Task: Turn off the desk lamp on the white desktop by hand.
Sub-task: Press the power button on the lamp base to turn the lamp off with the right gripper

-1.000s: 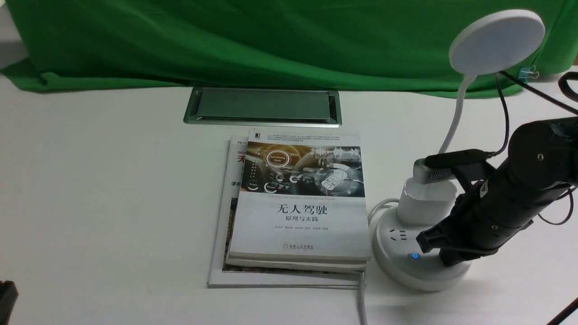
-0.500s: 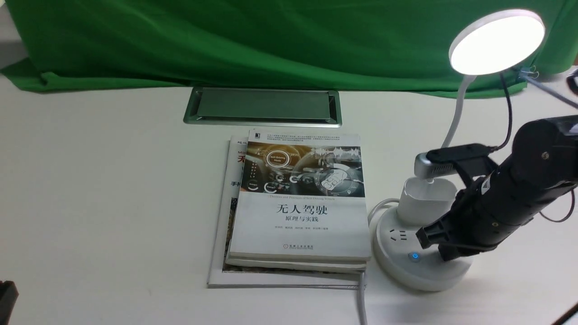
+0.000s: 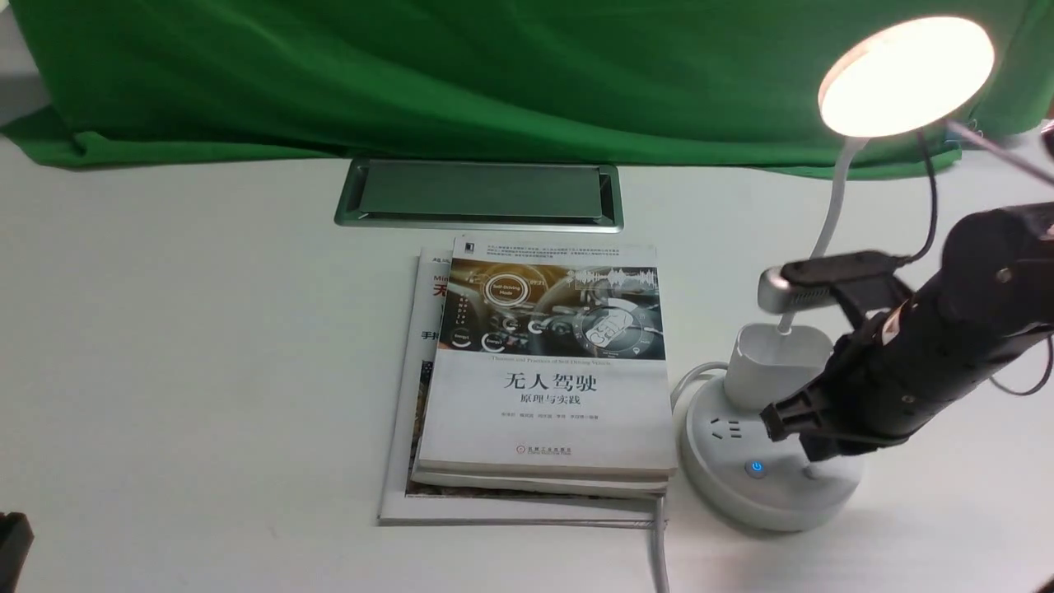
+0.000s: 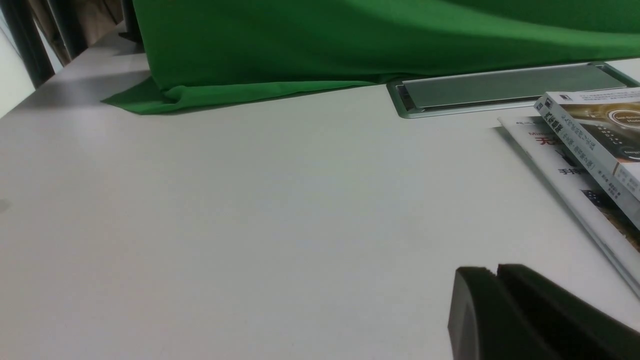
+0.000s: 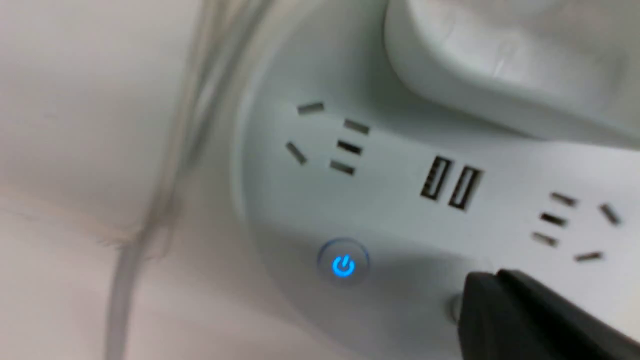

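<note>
Front view: lamp (image 3: 906, 76) glows, so switch-off is not yet done; right claw (image 3: 803, 436), pressed together, hovers at its base (image 3: 733, 494).

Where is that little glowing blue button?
In the front view the blue button sits at the right, on the near rim of the round base of the desk lamp, between the stacked books and the tip of the right hand.

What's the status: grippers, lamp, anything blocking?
Right gripper shut, tip by the desk lamp's second button. Lamp lit, not off yet. Left gripper shut, low over the white desktop. Books beside base, not blocking.
</note>
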Controlling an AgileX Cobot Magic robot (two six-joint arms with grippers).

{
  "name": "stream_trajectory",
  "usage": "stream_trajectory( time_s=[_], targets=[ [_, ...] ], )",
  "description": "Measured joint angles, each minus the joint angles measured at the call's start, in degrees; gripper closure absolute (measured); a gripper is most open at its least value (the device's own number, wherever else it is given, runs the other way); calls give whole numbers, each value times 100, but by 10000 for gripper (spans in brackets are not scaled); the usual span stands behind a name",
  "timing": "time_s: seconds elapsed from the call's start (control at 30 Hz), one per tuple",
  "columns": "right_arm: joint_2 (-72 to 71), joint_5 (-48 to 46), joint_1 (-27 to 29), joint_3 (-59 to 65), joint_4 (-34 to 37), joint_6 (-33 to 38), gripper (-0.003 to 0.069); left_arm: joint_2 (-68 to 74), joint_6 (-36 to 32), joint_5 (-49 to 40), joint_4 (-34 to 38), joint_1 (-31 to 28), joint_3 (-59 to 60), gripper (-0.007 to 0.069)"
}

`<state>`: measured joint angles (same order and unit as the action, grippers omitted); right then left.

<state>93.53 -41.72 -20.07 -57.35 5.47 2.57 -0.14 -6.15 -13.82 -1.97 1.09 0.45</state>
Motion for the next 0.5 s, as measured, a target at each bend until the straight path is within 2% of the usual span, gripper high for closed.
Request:
stream_trajectory(
  time_s=[0.5],
  targets=[
    [461,-25,0,-15,11,-11,620,0,0,0,0,0,0,605]
  ],
)
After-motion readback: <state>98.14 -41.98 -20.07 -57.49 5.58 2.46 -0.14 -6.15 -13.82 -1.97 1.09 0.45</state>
